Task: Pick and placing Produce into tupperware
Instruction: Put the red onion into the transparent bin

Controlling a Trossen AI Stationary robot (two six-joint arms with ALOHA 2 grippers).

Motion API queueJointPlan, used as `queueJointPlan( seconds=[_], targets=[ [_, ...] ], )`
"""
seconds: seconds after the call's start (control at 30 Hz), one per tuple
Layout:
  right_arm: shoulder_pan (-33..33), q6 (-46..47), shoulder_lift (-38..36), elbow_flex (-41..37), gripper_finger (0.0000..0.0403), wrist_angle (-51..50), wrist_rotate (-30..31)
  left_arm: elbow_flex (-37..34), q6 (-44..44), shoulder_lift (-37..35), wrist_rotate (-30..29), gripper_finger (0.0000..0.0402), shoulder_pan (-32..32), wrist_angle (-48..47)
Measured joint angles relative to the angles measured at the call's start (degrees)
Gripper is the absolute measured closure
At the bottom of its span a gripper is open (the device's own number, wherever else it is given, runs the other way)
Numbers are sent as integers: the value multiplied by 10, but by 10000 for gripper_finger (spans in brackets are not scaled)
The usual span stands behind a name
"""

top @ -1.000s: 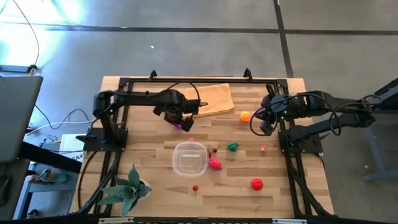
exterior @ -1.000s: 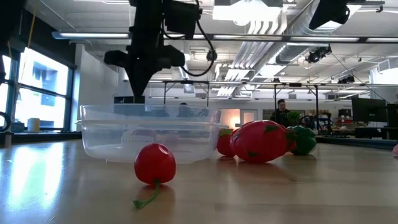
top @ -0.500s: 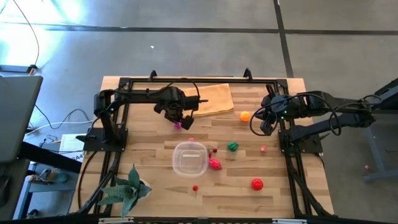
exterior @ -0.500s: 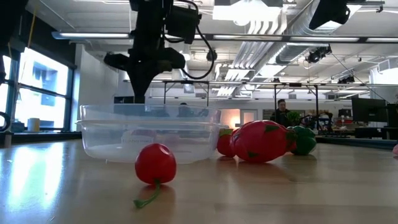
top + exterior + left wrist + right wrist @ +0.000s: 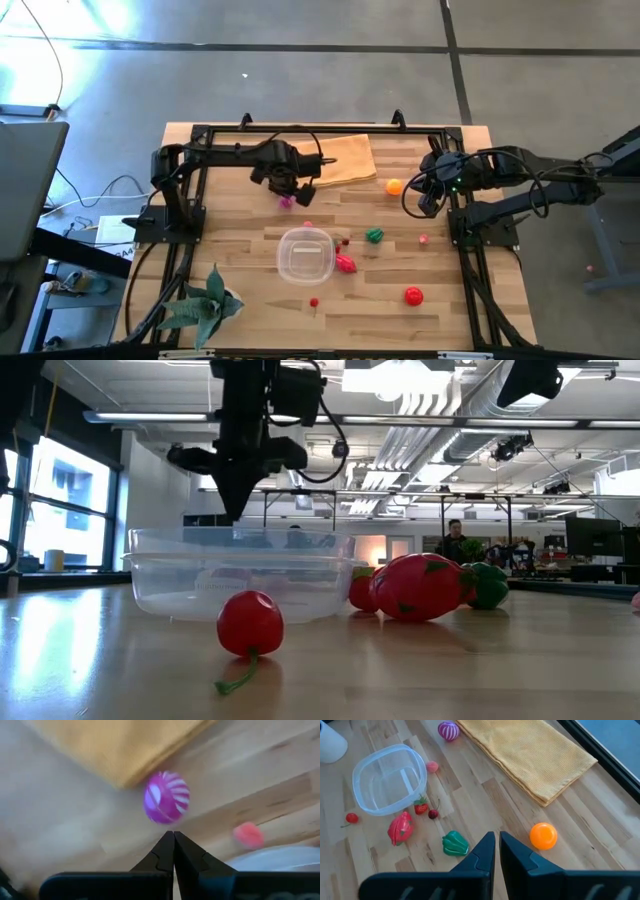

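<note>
Left gripper (image 5: 173, 836) pinched shut and empty above the magenta ball (image 5: 166, 798) lying beside the tan cloth (image 5: 120, 745). Right gripper (image 5: 493, 838) closed, empty, parked. Tupperware (image 5: 306, 254) mid-table, empty.

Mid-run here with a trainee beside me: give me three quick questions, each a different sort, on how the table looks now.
1. True or false: the tupperware has produce in it.
2. What lies nearest the left gripper? A) the magenta striped ball B) the orange ball C) the green pepper
3. Fill in: the tan cloth lies at the table's ____ edge, away from the spiky plant.

Key: 1 false; 2 A; 3 far.
</note>
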Motion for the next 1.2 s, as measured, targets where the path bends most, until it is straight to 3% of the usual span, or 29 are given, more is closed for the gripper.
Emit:
queueJointPlan(
  seconds=[0.1, 0.23, 0.57, 0.73, 1.03, 1.2],
  targets=[
    [0, 0, 0, 0, 384, 0, 0, 0, -62, 0, 11, 401, 0, 11],
    [0, 0, 0, 0, 384, 0, 0, 0, -81, 0, 24, 382, 1, 34],
    [0, 0, 0, 0, 384, 0, 0, 0, -107, 0, 39, 229, 27, 36],
    [0, 0, 0, 0, 384, 0, 0, 0, -121, 22, 41, 178, 27, 29],
    [0, 0, 0, 0, 384, 0, 0, 0, -116, 70, 102, 144, 42, 28],
    [0, 0, 0, 0, 384, 0, 0, 0, -115, 78, 105, 134, 54, 30]
  ],
)
